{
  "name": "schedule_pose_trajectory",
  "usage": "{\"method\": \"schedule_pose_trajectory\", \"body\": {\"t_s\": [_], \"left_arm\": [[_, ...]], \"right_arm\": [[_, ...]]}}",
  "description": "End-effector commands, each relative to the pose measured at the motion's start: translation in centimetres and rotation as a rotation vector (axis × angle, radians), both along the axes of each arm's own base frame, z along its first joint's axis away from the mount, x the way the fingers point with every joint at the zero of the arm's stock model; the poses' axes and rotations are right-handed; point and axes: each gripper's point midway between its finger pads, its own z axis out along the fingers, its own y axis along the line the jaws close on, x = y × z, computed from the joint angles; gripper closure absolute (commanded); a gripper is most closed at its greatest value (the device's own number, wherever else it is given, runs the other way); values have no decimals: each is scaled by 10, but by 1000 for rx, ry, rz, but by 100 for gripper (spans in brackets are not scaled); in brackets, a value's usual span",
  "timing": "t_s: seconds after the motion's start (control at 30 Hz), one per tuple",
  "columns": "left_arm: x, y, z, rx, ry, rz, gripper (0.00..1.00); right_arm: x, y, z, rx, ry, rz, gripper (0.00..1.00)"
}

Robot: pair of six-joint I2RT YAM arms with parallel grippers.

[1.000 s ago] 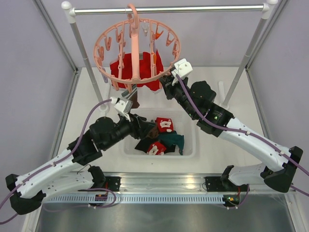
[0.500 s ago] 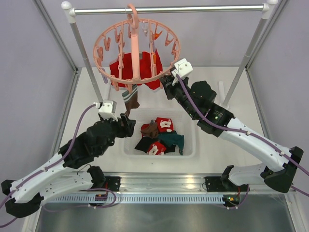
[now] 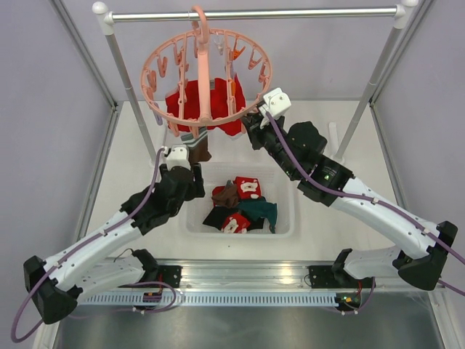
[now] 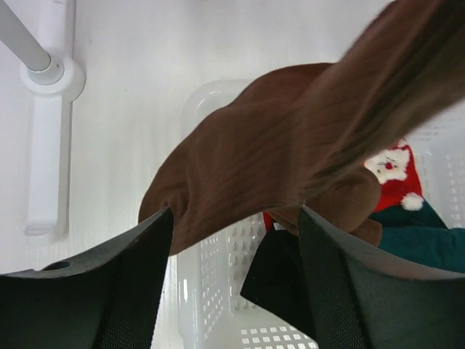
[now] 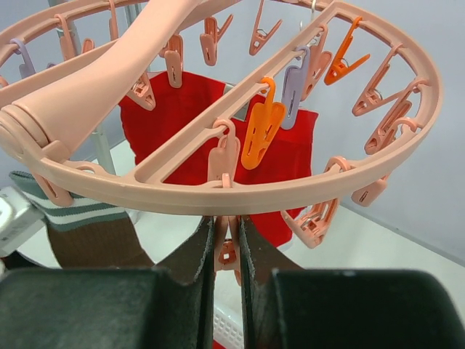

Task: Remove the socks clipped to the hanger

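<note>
Back in under the brown sock (image 4: 276, 145) with the left gripper (image 4: 232, 240) opened wider, gripping nothing yet (cloth loose between the fingers). Not off: still clipped to the hanger (image 5: 145, 190), with the right gripper (image 5: 227, 234) pinched on a clip (image 5: 229, 254).

The top camera looks steeply down from above the worktop's (image 3: 109, 189) near edge. Left wrist faces down, close over the basket (image 4: 211, 291); right wrist sits close beside the hanger (image 5: 218, 193); top shows both.

White table (image 3: 320, 236), white basket (image 3: 195, 224), rack foot (image 4: 45, 167)
</note>
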Motion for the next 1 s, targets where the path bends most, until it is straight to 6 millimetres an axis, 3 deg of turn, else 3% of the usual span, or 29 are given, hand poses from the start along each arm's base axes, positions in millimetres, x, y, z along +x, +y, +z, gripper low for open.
{"method": "schedule_pose_trajectory", "body": {"t_s": [0.0, 0.1, 0.17, 0.3, 0.33, 0.47, 0.57, 0.6, 0.67, 0.7, 0.77, 0.8, 0.97], "left_arm": [[10, -10, -11, -50, 24, -17, 28], [17, -12, -22, -40, 44, -5, 34], [20, -15, -28, -30, 50, -4, 44], [23, -19, -23, -36, 35, -15, 73], [23, -20, -21, -37, 27, -26, 85], [22, -22, -8, -53, -6, -58, 97], [21, -21, -1, -58, -23, -67, 95], [19, -22, -1, -62, -23, -74, 84], [15, -24, -1, -84, -22, -98, 75], [13, -25, -1, -90, -25, -105, 64], [10, -29, -1, -116, -42, -136, 56], [9, -31, -1, -126, -50, -149, 47], [8, -35, -3, -163, -86, -176, 37]], "right_arm": [[-6, -11, 29, 37, -49, -9, 91], [-6, -11, 29, 37, -49, -6, 91], [-7, -10, 29, 37, -50, -2, 91], [-6, -10, 27, 33, -47, -2, 91], [-7, -9, 27, 33, -47, 1, 91], [-6, -10, 25, 28, -45, -5, 91], [-5, -9, 25, 27, -44, -3, 91], [-5, -9, 25, 28, -45, -3, 91], [-5, -9, 25, 27, -44, -5, 91], [-5, -9, 26, 28, -45, -3, 91], [-5, -9, 28, 30, -48, -5, 91], [-5, -9, 29, 33, -50, -4, 91], [-6, -8, 32, 38, -54, 4, 90]]}}
